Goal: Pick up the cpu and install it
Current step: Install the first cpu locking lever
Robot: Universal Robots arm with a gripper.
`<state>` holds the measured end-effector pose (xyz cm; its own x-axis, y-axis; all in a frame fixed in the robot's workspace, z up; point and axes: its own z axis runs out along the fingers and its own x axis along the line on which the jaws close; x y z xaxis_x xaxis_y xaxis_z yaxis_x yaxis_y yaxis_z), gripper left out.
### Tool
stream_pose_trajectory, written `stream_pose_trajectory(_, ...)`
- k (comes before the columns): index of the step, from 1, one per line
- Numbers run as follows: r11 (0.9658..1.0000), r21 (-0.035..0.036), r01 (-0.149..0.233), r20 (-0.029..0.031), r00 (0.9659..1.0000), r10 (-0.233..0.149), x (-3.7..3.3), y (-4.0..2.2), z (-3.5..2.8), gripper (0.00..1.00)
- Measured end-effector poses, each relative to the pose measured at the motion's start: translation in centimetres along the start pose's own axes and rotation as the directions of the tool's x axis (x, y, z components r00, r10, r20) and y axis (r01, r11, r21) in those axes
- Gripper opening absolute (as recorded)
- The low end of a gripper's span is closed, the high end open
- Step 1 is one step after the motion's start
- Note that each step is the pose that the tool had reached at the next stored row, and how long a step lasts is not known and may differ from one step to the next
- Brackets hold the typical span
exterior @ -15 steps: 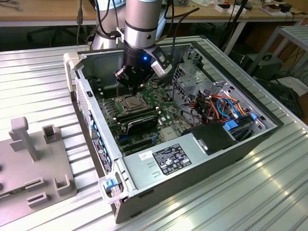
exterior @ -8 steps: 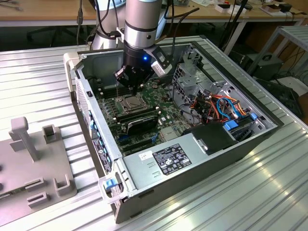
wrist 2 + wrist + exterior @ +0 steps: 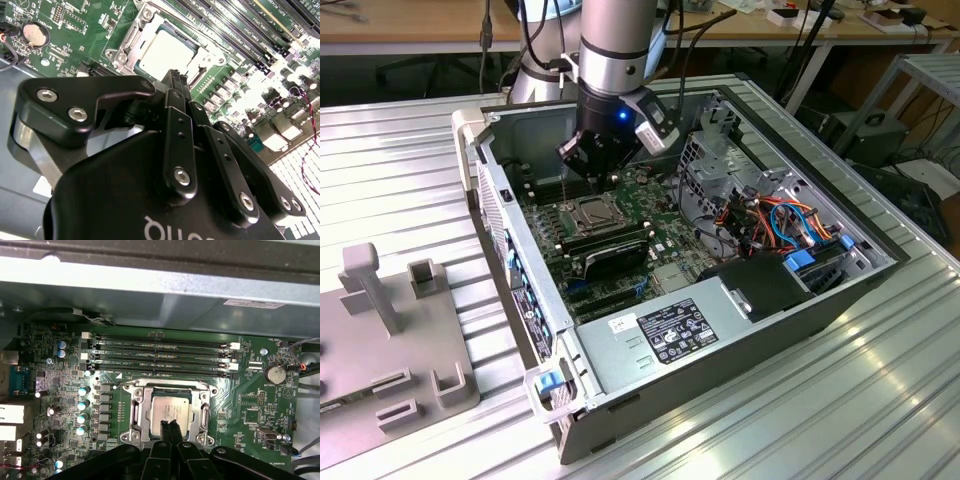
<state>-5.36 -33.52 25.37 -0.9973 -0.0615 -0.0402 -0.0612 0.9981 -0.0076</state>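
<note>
The cpu (image 3: 170,407), a small silvery square chip, lies flat in the motherboard socket inside the open computer case, with the metal socket frame (image 3: 136,412) around it. It also shows in the second wrist view as the pale cpu (image 3: 167,50) and in the exterior view as the cpu (image 3: 592,212). My gripper (image 3: 170,426) hangs just above the socket's edge. Its two black fingers are pressed together with nothing between them. From outside, the gripper (image 3: 592,170) sits over the board near the case's back wall.
Several memory slots (image 3: 160,354) run beside the socket. A long black card (image 3: 610,255) lies in front of it, then the power supply (image 3: 670,335). Cables (image 3: 790,225) fill the case at the exterior view's right. A grey fixture (image 3: 380,330) stands on the table.
</note>
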Motion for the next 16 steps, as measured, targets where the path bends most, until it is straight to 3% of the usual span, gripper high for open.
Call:
stream_pose_trajectory(4, 1.0, -0.0033, 0.0, 0.0003, 1.0, 0.0, 0.02, 0.0, -0.02, 0.11)
stream_pose_trajectory(7, 1.0, -0.0063, 0.0, 0.0007, 1.0, 0.0, 0.62, 0.04, -0.04, 0.11)
stream_pose_trajectory(11, 0.9999, -0.0116, 0.0, 0.0025, 1.0, 0.0, 2.21, 0.14, -0.1, 0.11)
stream_pose_trajectory(16, 0.9997, -0.0251, -0.001, 0.0053, 1.0, 0.001, 4.02, 0.25, -0.17, 0.11)
